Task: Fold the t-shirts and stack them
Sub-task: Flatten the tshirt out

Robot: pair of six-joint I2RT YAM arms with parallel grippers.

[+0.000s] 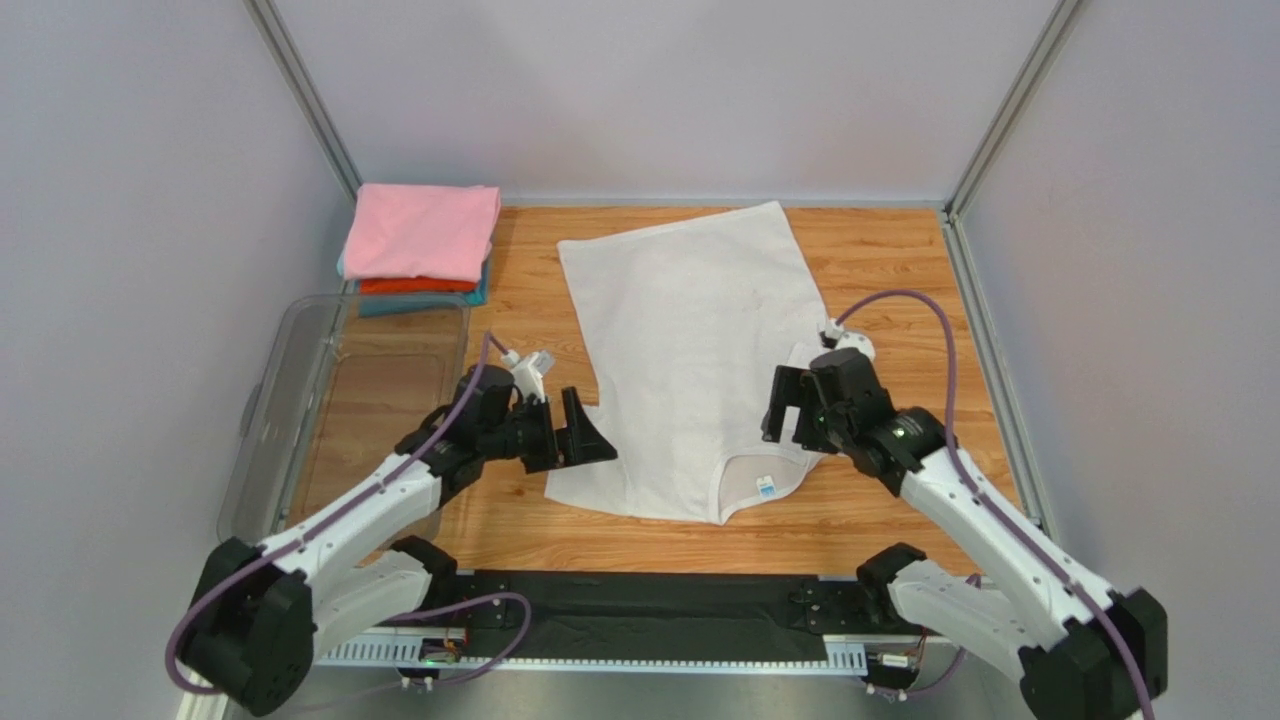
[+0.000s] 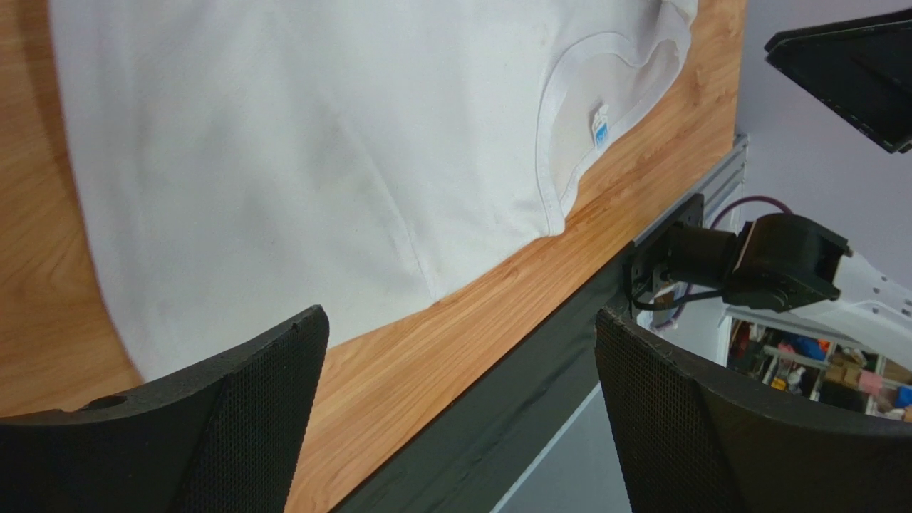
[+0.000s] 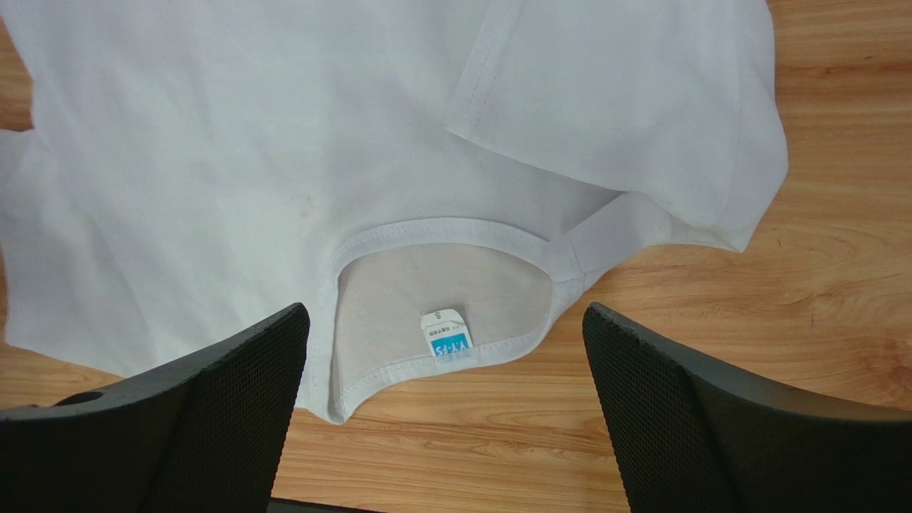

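Observation:
A plain white t-shirt (image 1: 691,353) lies flat on the wooden table, its collar and blue neck label (image 1: 765,485) toward the arms. In the right wrist view one sleeve (image 3: 632,96) is folded over the body. My left gripper (image 1: 589,425) hovers open at the shirt's near left edge, holding nothing. My right gripper (image 1: 793,408) hovers open at its right edge. The left wrist view shows the shirt (image 2: 321,139) beyond open jaws (image 2: 460,331). The right wrist view shows the label (image 3: 446,339) between open jaws (image 3: 444,315). Folded t-shirts are stacked at the back left: pink (image 1: 421,230), orange-red (image 1: 418,284), teal (image 1: 406,303).
A clear plastic bin (image 1: 301,405) stands along the left side, just outside my left arm. Grey walls and metal posts enclose the table. A black strip (image 1: 646,608) runs along the near edge between the arm bases.

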